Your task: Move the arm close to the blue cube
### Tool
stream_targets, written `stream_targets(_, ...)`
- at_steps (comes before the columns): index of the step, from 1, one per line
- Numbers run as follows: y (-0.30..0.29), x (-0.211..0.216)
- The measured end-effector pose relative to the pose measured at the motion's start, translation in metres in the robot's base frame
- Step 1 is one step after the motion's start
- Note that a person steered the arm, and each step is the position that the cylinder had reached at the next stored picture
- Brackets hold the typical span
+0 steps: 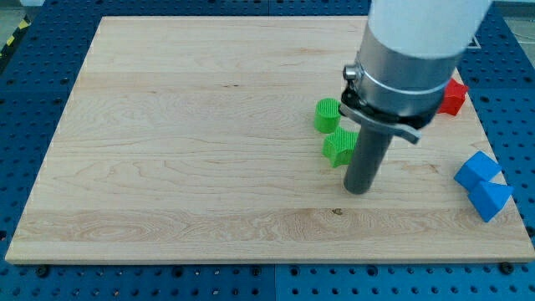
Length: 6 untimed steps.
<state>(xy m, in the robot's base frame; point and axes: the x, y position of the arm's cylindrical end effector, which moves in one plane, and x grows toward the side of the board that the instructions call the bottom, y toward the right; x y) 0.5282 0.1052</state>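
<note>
The blue cube (478,170) sits near the board's right edge, with a second blue block (491,201) touching it just below. My tip (359,191) rests on the board well to the left of the blue cube. It stands just right of and below a green block (339,146). Another green block (328,114) lies above that one.
A red block (453,97) lies at the right, partly hidden behind the arm's body. The wooden board (167,167) lies on a blue perforated table (25,125). The arm's white and grey body (410,58) covers the upper right of the board.
</note>
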Motion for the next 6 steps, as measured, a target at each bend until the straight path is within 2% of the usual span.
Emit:
stream_targets(3, 0.071, -0.012)
stream_targets(4, 0.078, -0.047)
stream_targets(6, 0.14, -0.061)
